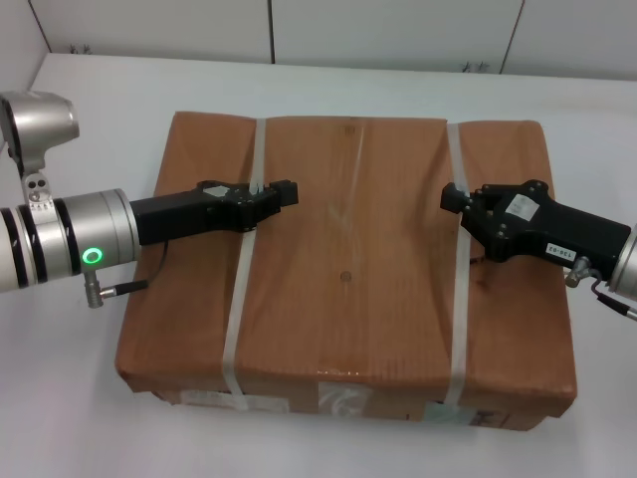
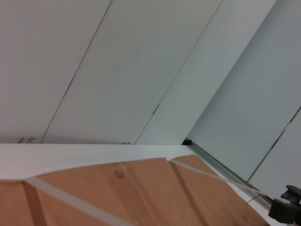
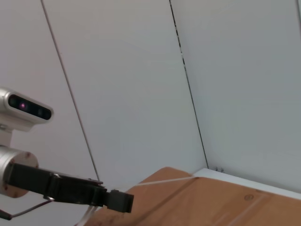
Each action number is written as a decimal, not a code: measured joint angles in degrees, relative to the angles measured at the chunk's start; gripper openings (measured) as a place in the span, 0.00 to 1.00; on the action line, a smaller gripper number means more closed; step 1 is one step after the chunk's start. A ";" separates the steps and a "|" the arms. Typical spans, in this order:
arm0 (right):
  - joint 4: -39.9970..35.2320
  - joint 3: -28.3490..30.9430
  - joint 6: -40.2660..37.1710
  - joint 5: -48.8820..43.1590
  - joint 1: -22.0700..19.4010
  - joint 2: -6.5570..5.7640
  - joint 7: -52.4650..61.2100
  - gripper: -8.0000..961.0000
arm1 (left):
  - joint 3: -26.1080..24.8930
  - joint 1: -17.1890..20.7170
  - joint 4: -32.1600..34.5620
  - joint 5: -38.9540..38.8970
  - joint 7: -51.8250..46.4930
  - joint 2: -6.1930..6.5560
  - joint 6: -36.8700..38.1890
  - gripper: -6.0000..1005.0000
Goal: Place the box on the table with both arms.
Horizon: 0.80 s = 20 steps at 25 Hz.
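The large flat brown cardboard box [image 1: 348, 289] lies on the white table [image 1: 100, 110], with two white straps and white labels [image 1: 343, 398] on its front edge. My left gripper [image 1: 279, 192] reaches in from the left over the box top and is shut on the left strap [image 1: 239, 299]. My right gripper [image 1: 456, 197] reaches in from the right and is shut on the right strap [image 1: 458, 299]. The box top buckles near both straps. The box also shows in the left wrist view [image 2: 141, 197] and the right wrist view [image 3: 211, 202], where the left gripper [image 3: 117, 201] is seen.
The table extends well beyond the box on the left and behind it. White wall panels [image 1: 398, 30] stand along the table's far edge. The left arm's cable [image 1: 124, 289] hangs beside the box's left edge.
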 joint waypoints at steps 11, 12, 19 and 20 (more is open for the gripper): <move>0.06 0.01 -0.45 0.00 0.01 0.08 -0.01 0.02 | -0.01 0.05 0.00 0.00 0.28 0.00 0.62 0.09; 0.07 0.01 -0.45 -0.01 0.01 0.08 0.00 0.02 | -0.02 0.06 0.00 0.00 0.29 0.00 0.64 0.09; 0.13 0.01 -0.45 -0.03 0.03 0.08 0.03 0.02 | -0.01 0.07 -0.01 0.01 0.32 0.00 0.71 0.09; 0.13 0.01 -0.45 -0.03 0.05 0.07 0.04 0.02 | -0.01 0.06 -0.01 0.01 0.32 0.00 0.71 0.09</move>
